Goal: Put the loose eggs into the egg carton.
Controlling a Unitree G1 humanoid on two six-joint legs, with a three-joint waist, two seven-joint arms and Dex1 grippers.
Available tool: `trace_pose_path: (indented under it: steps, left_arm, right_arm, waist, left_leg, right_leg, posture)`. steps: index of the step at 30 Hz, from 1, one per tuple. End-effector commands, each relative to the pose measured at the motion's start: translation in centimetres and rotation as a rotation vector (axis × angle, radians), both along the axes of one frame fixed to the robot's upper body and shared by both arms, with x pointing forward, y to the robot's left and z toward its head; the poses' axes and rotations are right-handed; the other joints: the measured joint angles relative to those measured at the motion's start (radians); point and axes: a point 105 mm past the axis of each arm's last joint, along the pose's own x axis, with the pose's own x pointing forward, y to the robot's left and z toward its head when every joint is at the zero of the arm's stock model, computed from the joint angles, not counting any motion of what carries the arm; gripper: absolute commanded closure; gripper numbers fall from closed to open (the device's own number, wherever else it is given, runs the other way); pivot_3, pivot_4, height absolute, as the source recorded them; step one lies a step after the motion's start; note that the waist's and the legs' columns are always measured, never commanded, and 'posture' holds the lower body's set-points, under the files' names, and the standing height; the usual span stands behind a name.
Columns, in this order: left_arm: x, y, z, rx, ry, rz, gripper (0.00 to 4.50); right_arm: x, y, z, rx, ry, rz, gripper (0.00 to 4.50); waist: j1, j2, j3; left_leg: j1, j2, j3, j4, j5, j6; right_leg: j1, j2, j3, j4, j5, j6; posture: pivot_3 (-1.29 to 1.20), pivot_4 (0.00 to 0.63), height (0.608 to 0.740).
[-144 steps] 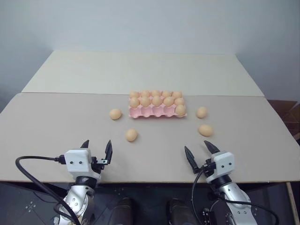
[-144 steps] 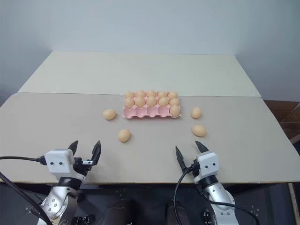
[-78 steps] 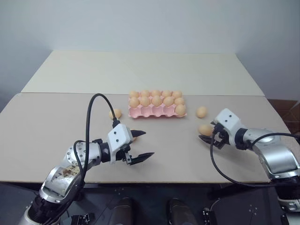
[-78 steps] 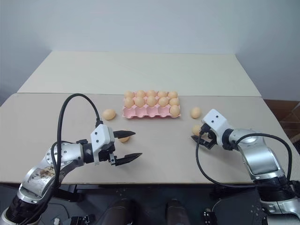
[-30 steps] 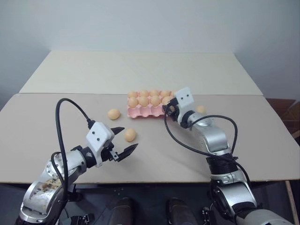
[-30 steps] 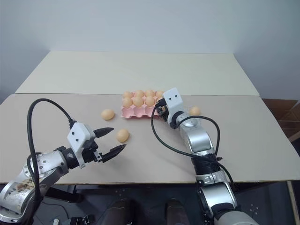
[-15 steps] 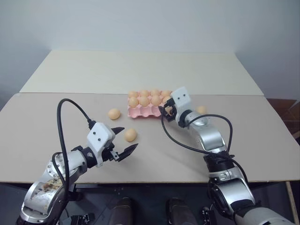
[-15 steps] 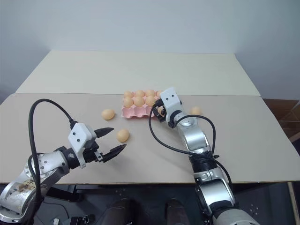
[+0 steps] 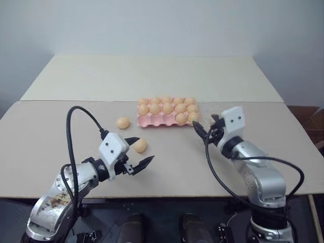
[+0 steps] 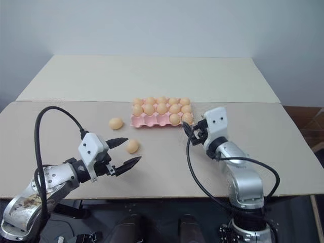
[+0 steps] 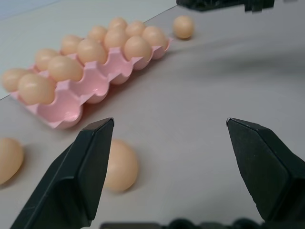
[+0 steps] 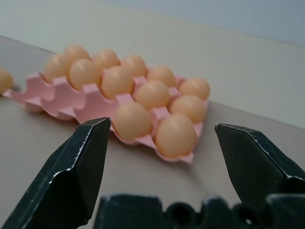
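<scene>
The pink egg carton (image 9: 152, 121) sits mid-table, its back and middle rows full. Its front row holds two eggs (image 12: 132, 119) at the right end, and the cups to their left are empty. One loose egg (image 9: 123, 122) lies left of the carton. A second (image 9: 140, 146) lies nearer me, just inside one finger of my open left gripper (image 11: 170, 125). A third loose egg (image 11: 183, 26) rests past the carton's right end. My right gripper (image 9: 205, 125) hovers open and empty just off the carton's front right corner.
The beige table (image 9: 61, 126) has a seam behind the carton and a second panel (image 9: 152, 76) beyond it. Its front edge runs close under both arms. A black cable (image 9: 71, 131) loops above my left arm, and another (image 9: 212, 167) hangs by my right arm.
My right gripper opened, left an egg in the carton's front row, and drew back to the right, off the carton. The left arm has hardly moved.
</scene>
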Motion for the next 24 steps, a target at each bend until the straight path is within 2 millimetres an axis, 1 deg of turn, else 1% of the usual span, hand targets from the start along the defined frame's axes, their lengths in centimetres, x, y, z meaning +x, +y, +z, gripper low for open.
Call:
trace_pose_path:
  steps: [1,4,7,11,17,21,24]
  left_arm:
    - [0.5,-0.7,0.7,-0.007,-0.034,-0.029,0.39]
    - [0.8,-1.1,0.9,-0.004,-0.038,-0.062,0.39]
    - [0.9,-1.7,0.6,0.023,-0.042,-0.097,0.39]
    - [0.9,-2.6,0.4,0.042,-0.052,-0.134,0.39]
    - [0.7,-3.0,0.1,0.057,-0.062,-0.151,0.39]
    - [0.7,-3.1,0.0,0.061,-0.063,-0.153,0.39]
    - [0.7,-3.0,0.0,0.063,-0.064,-0.149,0.39]
  right_arm:
    - [-0.5,-0.7,1.4,0.007,-0.043,-0.100,0.02]
    - [0.5,-1.4,1.4,0.001,-0.026,-0.190,0.02]
    - [2.4,-2.5,1.3,-0.009,0.007,-0.285,0.02]
    - [4.9,-3.7,0.6,-0.051,0.060,-0.384,0.02]
    - [7.9,-4.8,0.2,-0.035,0.085,-0.453,0.02]
    - [9.5,-5.2,-0.3,-0.026,0.112,-0.473,0.02]
    - [10.3,-5.5,-0.9,-0.032,0.140,-0.495,0.02]
  waist:
    - [-0.002,0.000,0.000]
    - [-0.001,0.000,0.000]
    - [0.000,0.000,0.000]
    - [0.002,0.000,0.000]
    - [0.001,0.000,0.000]
    - [-0.001,0.000,0.000]
    - [-0.001,0.000,0.000]
  left_leg:
    - [0.000,0.000,0.000,0.000,0.000,0.000]
    - [0.000,0.000,0.000,0.000,0.000,0.000]
    - [-0.001,0.000,0.000,0.000,0.000,0.000]
    - [-0.001,0.000,0.000,0.000,0.000,0.000]
    - [-0.008,-0.001,0.001,0.000,0.000,0.000]
    - [-0.008,-0.001,0.002,0.000,0.000,0.000]
    - [-0.007,-0.001,0.002,0.000,0.000,0.000]
  right_leg:
    - [0.000,0.001,0.000,0.000,0.000,0.000]
    - [0.000,0.001,0.000,0.000,0.000,0.000]
    - [0.000,0.000,0.001,-0.001,0.000,0.000]
    - [-0.001,0.000,0.000,-0.001,0.000,0.000]
    - [-0.009,0.000,0.002,0.001,0.000,0.000]
    - [-0.010,0.000,0.003,0.003,0.001,0.000]
    - [-0.010,0.000,0.003,0.003,0.001,0.000]
  posture:
    - [0.00,0.150,0.740]
    - [0.00,0.150,0.740]
    - [0.00,0.150,0.740]
    - [0.00,0.150,0.740]
    - [0.00,0.150,0.740]
    - [0.00,0.150,0.740]
    - [0.00,0.150,0.740]
